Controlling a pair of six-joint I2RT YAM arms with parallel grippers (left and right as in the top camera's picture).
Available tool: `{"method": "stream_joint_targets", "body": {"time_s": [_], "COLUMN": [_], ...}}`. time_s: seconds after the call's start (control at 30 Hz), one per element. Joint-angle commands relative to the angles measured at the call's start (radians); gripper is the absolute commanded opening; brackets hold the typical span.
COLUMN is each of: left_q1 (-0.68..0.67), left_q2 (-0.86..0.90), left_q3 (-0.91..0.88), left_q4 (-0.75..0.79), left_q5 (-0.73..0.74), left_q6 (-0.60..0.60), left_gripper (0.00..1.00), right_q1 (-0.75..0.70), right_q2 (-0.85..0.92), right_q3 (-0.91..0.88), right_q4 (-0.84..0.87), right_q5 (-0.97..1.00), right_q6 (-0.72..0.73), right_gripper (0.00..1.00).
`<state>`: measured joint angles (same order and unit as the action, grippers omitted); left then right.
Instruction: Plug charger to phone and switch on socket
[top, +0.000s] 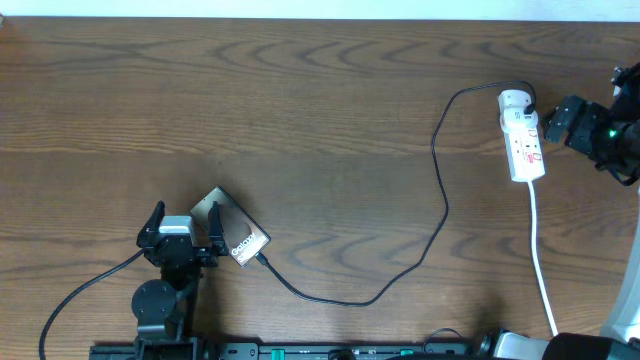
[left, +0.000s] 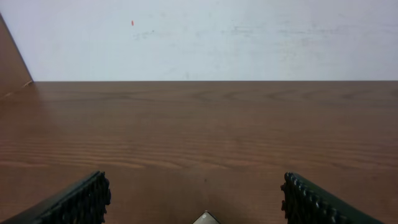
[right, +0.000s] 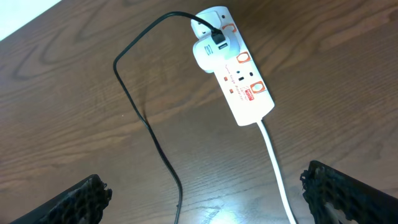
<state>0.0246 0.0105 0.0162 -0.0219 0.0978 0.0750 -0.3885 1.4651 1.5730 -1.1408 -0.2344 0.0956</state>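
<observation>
The phone (top: 234, 231) lies diagonally on the table at the lower left, "Galaxy" lettering up. The charger cable (top: 441, 200) runs from a white adapter in the socket (top: 523, 140) in a long curve to the phone, and its small plug (top: 262, 258) meets the phone's lower end. My left gripper (top: 185, 212) is open and empty, its right finger at the phone's left edge. Only a phone corner (left: 205, 218) shows between the fingers (left: 194, 199) in the left wrist view. My right gripper (top: 556, 120) is open and empty just right of the socket (right: 235, 65), fingers (right: 208, 193) apart over the cable (right: 144, 118).
The socket's white cord (top: 541, 255) runs down to the table's front edge and also shows in the right wrist view (right: 277, 168). The brown wooden table (top: 320, 110) meets a pale wall (left: 205, 37) at the back. A black rail (top: 300, 350) lies along the front edge.
</observation>
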Motion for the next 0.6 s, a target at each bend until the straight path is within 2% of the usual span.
{"method": "stream_joint_targets", "body": {"time_s": [0.0, 0.57], "left_q1": [0.005, 0.005], "left_q2": [-0.006, -0.006], "left_q3": [-0.012, -0.012], "left_q4": [-0.042, -0.042], "left_q5": [0.006, 0.006], "left_q6": [-0.012, -0.012], "left_gripper": [0.87, 0.87], "right_q1": [-0.003, 0.007], "right_q2": [-0.006, -0.018], "right_q3": [0.002, -0.014], "right_q4": [-0.001, 0.032], "right_q5": [0.0, 0.008], "right_q6": [0.005, -0.006], "right_gripper": [0.99, 0.99]}}
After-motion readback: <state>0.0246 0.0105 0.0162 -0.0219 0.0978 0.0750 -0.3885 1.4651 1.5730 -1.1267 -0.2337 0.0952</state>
